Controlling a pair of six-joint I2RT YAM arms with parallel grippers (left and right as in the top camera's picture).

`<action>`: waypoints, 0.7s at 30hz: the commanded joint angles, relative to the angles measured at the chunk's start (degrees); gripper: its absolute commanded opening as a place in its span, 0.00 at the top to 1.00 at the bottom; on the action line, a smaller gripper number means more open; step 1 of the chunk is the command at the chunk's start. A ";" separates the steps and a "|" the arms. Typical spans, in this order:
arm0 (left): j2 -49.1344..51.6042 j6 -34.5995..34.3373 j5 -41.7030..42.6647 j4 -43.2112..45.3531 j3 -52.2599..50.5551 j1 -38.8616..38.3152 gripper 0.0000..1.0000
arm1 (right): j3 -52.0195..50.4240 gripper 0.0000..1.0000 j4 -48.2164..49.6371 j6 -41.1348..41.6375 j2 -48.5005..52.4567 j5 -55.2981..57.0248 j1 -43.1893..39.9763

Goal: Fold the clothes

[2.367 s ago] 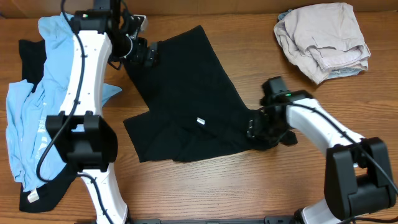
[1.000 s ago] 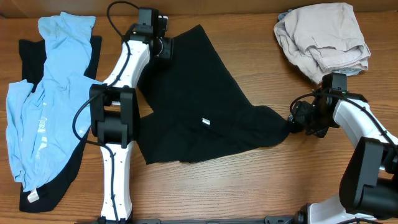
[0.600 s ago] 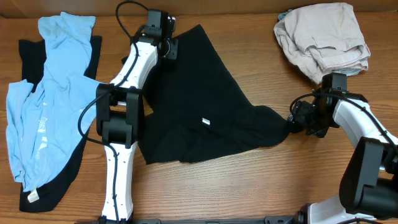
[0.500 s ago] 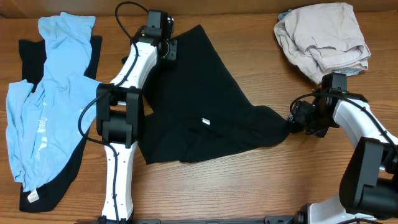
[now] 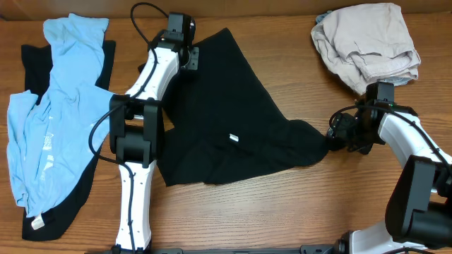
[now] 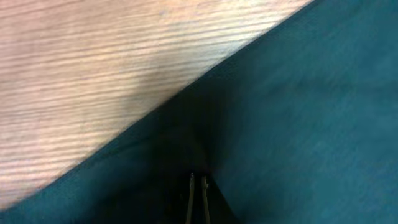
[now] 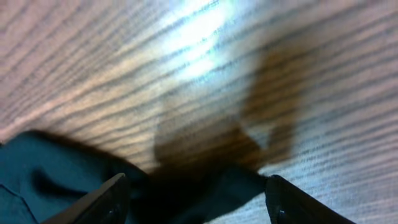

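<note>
A black garment lies spread across the middle of the table. My left gripper is at its far left edge, shut, with a raised fold of the dark cloth pinched between its fingertips. My right gripper sits at the garment's right corner. It is open, its fingers wide apart, and the dark corner of cloth lies bunched up between them.
A crumpled beige pile of clothes sits at the back right. A light blue garment lies over another black one along the left side. Bare wood shows along the front.
The left gripper has shut on the garment's far left edge after moving there. The right arm slid right, dragging the garment's corner outward, and has stayed still and open for the last second.
</note>
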 commanded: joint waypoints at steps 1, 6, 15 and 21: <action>-2.78 -3.43 -4.00 -6.32 7.48 1.51 0.96 | 0.00 0.27 0.79 -1.38 0.02 -0.22 -0.09; -7.87 -3.52 -4.15 -23.52 20.70 3.34 0.96 | 3.04 0.28 -1.75 -3.98 -0.39 -9.31 -0.02; -15.54 -3.32 -4.15 -43.19 27.06 3.98 0.96 | 8.55 0.30 -12.17 -6.12 -7.02 -16.74 3.39; -17.79 -3.34 -4.04 -47.84 27.06 4.02 0.96 | 7.91 0.30 -14.45 -7.19 -8.22 -17.46 13.40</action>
